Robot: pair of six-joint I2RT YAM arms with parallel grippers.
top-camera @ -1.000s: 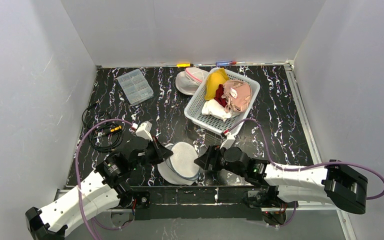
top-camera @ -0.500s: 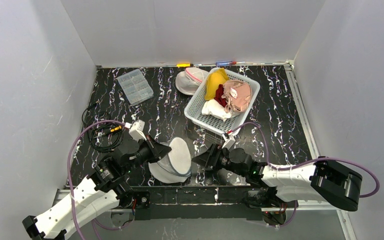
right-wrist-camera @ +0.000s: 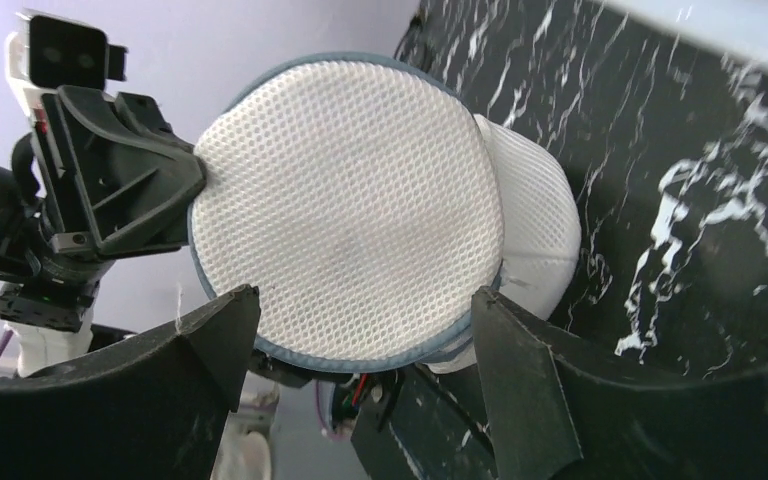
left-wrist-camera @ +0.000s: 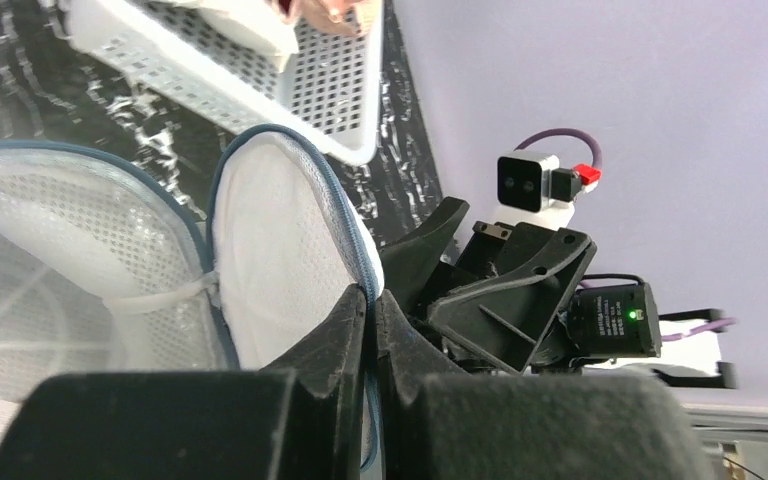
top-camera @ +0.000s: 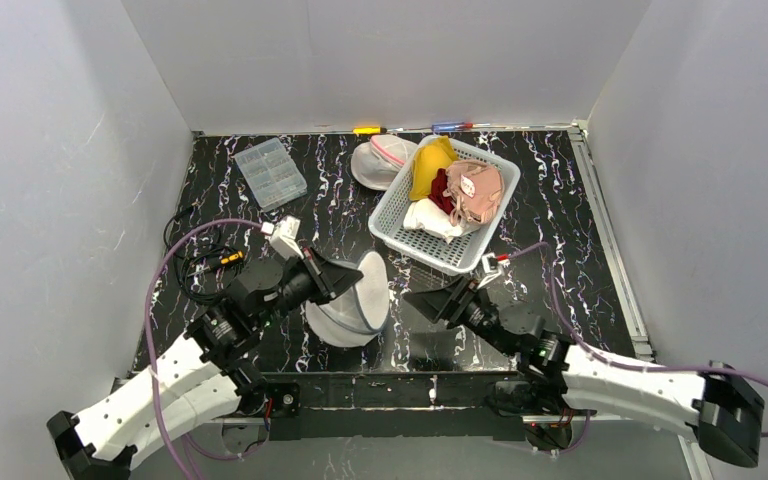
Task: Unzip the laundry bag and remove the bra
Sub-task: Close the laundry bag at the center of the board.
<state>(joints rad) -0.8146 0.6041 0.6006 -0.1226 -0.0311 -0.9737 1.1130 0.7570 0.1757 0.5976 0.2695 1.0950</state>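
two pincers work on one laundry bag [top-camera: 358,305], which is held up in the air over the near middle of the desk [top-camera: 560,210], between the arms and just this side of the white basket [top-camera: 397,210]. the left pincer [left-wrist-camera: 368,300] is pressed together on the bag's blue zip rim and holds it tipped up on edge. the right pincer [right-wrist-camera: 365,335] is spread wide, facing the bag but apart from it, gripping nothing.

the step in hand looks like the unzipping: one arm steadies the rim so the other can take the slider. i cannot pick out the slider in any view, nor tell whether the zip has begun to part. no bra shows through the mesh. the next move, i judge, calls for the right pincer to close in on the rim and nip the small pull tab, with the left holding the rim taut against the pull.

the bag is a round disc, so it has little long axis of its own. its flat mesh face points toward the right arm, and from above its outline runs from near-left to far-right.
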